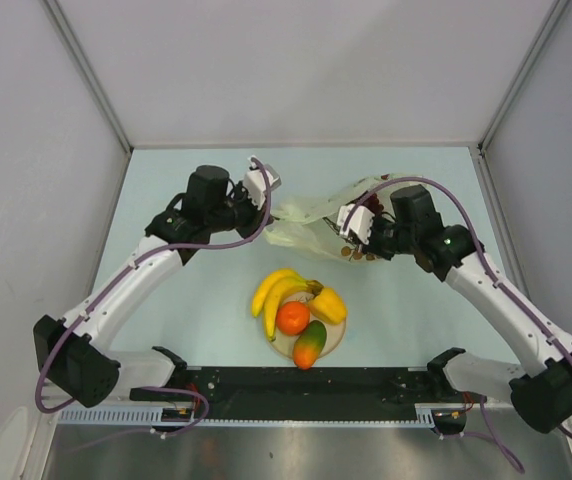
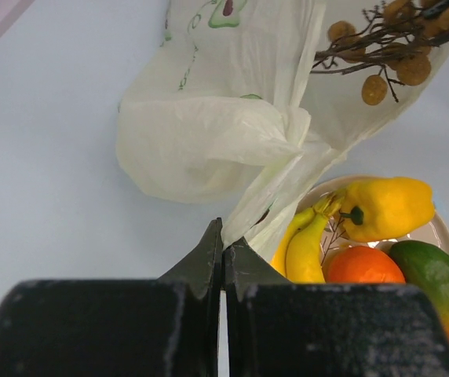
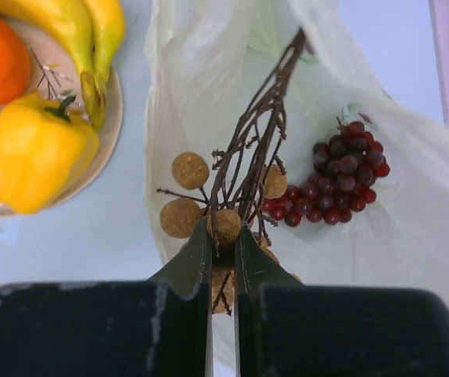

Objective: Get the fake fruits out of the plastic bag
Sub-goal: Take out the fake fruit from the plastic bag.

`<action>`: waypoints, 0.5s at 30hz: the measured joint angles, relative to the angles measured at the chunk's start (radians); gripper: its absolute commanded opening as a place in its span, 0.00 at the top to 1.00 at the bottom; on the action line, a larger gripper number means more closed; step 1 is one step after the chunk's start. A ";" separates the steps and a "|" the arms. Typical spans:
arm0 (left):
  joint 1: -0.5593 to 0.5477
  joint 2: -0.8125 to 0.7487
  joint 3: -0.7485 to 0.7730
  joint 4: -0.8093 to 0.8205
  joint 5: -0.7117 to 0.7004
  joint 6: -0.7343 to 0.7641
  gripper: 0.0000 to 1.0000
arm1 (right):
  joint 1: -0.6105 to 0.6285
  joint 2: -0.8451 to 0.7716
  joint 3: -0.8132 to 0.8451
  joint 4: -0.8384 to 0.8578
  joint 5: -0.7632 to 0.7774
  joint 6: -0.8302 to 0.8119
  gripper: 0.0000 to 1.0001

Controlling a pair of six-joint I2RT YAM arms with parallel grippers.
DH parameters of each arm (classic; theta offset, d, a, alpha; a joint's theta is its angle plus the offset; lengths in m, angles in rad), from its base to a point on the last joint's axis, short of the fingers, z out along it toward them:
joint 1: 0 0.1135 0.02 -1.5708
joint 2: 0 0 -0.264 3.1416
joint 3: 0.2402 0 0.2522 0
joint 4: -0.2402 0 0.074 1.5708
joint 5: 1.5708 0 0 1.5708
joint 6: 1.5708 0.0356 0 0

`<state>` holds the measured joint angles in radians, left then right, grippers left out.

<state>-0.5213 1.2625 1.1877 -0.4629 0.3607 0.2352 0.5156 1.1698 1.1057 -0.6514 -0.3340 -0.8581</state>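
Note:
The pale plastic bag point(image 1: 311, 225) lies behind the plate point(image 1: 334, 340). My left gripper point(image 1: 266, 178) is shut on a fold of the plastic bag point(image 2: 209, 133) and holds it up. My right gripper point(image 1: 351, 222) is shut on the brown cluster point(image 3: 224, 224), gripping its thin twigs over the bag's mouth. Dark purple grapes point(image 3: 334, 184) lie on the bag point(image 3: 413, 204) beside the cluster. On the plate sit the banana bunch point(image 1: 276, 290), the orange point(image 1: 292, 317), the yellow bell pepper point(image 1: 328, 304) and the green-red mango point(image 1: 309, 345).
White walls and metal posts bound the pale table on three sides. The black rail with the arm bases runs along the near edge point(image 1: 296, 395). The plate stands between the two arms, just in front of the bag.

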 measured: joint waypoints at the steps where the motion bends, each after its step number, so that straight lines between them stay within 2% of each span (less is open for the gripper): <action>1: 0.000 0.002 0.001 0.004 -0.006 0.000 1.00 | -0.003 -0.016 -0.008 -0.008 0.001 -0.004 1.00; 9: 0.001 0.027 0.026 0.014 -0.016 0.000 1.00 | 0.003 -0.130 -0.070 -0.043 0.004 0.002 1.00; 15: 0.001 0.027 0.026 0.017 -0.016 0.000 1.00 | 0.128 -0.270 -0.072 -0.028 0.019 0.060 1.00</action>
<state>-0.5205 1.2896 1.2140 -0.4461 0.3443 0.2352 0.6437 0.8997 1.0340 -0.6796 -0.3153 -0.7979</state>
